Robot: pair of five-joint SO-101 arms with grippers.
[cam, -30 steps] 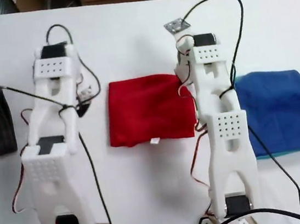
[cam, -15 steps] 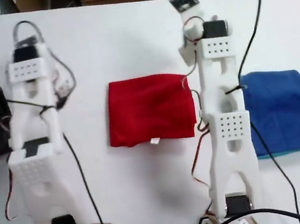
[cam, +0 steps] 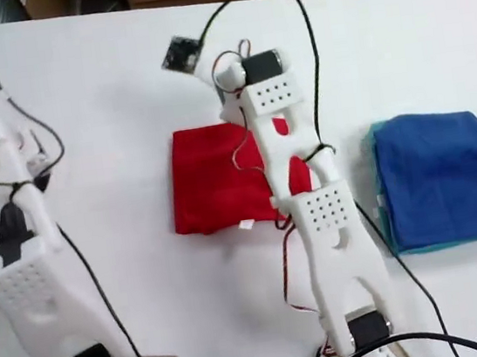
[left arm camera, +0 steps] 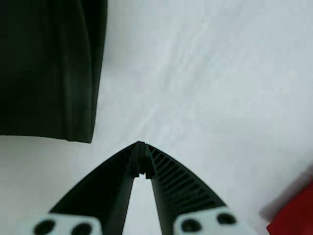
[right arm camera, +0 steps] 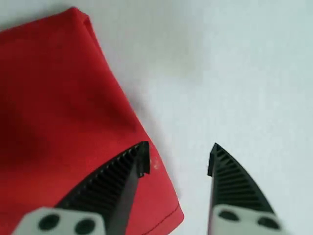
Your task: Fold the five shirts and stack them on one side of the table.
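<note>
A folded red shirt (cam: 217, 181) lies mid-table. At the right, a folded blue shirt (cam: 440, 174) rests on a teal one (cam: 385, 221). My right arm (cam: 313, 213) leans across the red shirt's right part toward its far edge. In the right wrist view its gripper (right arm camera: 178, 152) is open, one finger over the red shirt's (right arm camera: 58, 112) edge and the other over bare table. My left arm (cam: 21, 260) stands at the far left. Its gripper (left arm camera: 141, 149) is shut and empty above the table, beside a black shirt (left arm camera: 49, 68).
The white table (cam: 121, 88) has bare room between the arms and along the back. Cables loop over both arms. A corner of the red shirt (left arm camera: 293, 218) shows in the left wrist view. Furniture and a shoe lie beyond the table's far edge.
Both arms swung left. The left arm went from beside the black shirt to over it. The right arm went from between the red and blue shirts to across the red one.
</note>
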